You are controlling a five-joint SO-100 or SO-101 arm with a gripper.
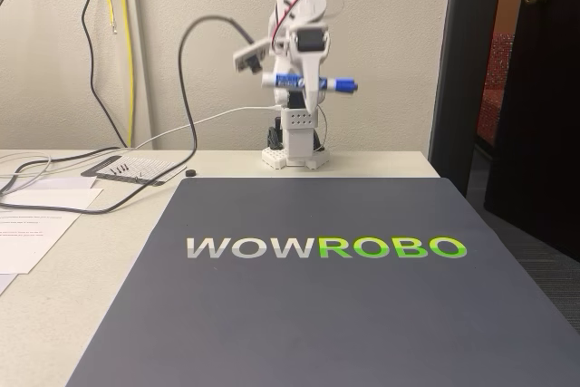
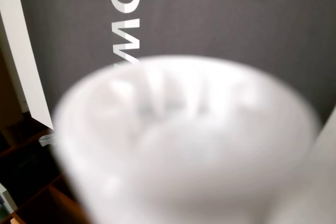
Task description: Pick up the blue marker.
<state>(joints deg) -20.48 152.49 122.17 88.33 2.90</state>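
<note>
Marker held aloft, crosswise in the jaws (image 1: 311,84), above the far end of the tabletop (image 1: 54,314).
In the fixed view the blue marker (image 1: 317,82) is lying level in the air at about twelve o'clock from the dark mat (image 1: 308,305), with the white arm (image 1: 299,52) standing folded behind it; the jaws are clenching it near its middle. Its blue cap is pointing toward three o'clock, its blue-labelled barrel is running back toward nine o'clock, and a white tip is showing at that end. In the wrist view a blurred white round shape (image 2: 184,145) is sitting very close to the lens, likely the marker's end, with the mat's white lettering (image 2: 125,19) showing at eleven o'clock.
</note>
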